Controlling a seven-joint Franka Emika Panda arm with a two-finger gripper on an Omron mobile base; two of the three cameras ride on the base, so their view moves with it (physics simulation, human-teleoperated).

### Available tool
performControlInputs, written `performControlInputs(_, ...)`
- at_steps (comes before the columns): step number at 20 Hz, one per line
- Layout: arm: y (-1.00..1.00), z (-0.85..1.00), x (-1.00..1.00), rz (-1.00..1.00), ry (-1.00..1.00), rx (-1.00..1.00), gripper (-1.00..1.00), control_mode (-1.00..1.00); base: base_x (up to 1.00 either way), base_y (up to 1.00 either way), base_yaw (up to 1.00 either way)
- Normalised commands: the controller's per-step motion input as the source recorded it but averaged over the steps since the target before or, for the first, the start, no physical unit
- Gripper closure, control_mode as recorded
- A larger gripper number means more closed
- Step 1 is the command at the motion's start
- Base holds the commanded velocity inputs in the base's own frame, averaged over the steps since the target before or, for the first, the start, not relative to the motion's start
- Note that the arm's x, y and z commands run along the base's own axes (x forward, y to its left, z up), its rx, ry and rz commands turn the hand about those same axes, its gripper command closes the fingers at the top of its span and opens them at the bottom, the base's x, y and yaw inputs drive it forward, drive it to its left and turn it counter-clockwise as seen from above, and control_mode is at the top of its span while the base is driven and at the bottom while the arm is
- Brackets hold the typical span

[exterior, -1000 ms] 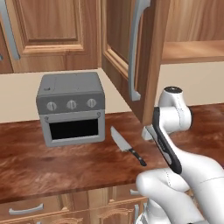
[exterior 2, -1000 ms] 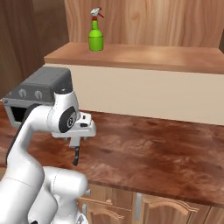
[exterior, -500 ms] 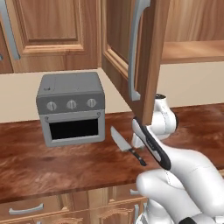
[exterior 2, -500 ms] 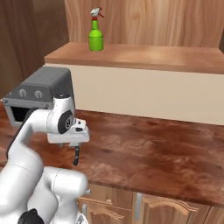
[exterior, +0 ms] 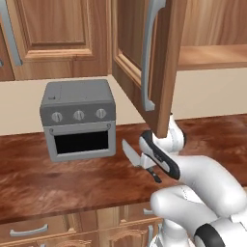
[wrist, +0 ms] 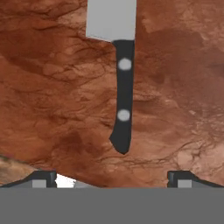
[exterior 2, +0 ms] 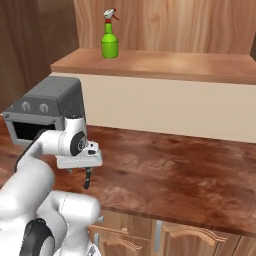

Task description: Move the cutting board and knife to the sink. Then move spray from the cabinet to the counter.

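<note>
The knife [wrist: 121, 83] is seen lying flat on the brown wood counter [wrist: 48, 96]. Its black handle with two pale dots is pointed toward the claw [wrist: 112, 177], and its silver blade is pointed away. The claw is held just above the knife, near the end of the handle. Its two dark tips are spread wide apart, one on each side, and nothing is held between them.

In the left base view, the knife [exterior: 131, 153] is found to the right of the grey toaster oven [exterior: 79, 126], partly hidden by the arm. The green spray [exterior 2: 109, 42] is stood upright on the shelf of the open cabinet [exterior 2: 165, 64].
</note>
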Motion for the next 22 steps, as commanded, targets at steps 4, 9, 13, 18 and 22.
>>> performControlInputs(4,0.03,-0.28,0.34,0.04,0.07,0.01,-1.00,-1.00,0.00,0.00,0.00)
performControlInputs(9,0.00,-0.28,0.26,0.05,0.07,0.01,-1.00,-1.00,0.00,0.00,0.00)
performControlInputs(13,0.00,-0.36,0.28,0.05,0.06,0.00,-1.00,-1.00,0.00,0.00,0.00)
performControlInputs(18,0.01,-0.30,0.16,0.05,0.09,0.01,-1.00,-1.00,0.00,0.00,0.00)
performControlInputs(22,0.00,-0.35,0.20,0.05,0.06,0.00,-1.00,-1.00,0.00,0.00,0.00)
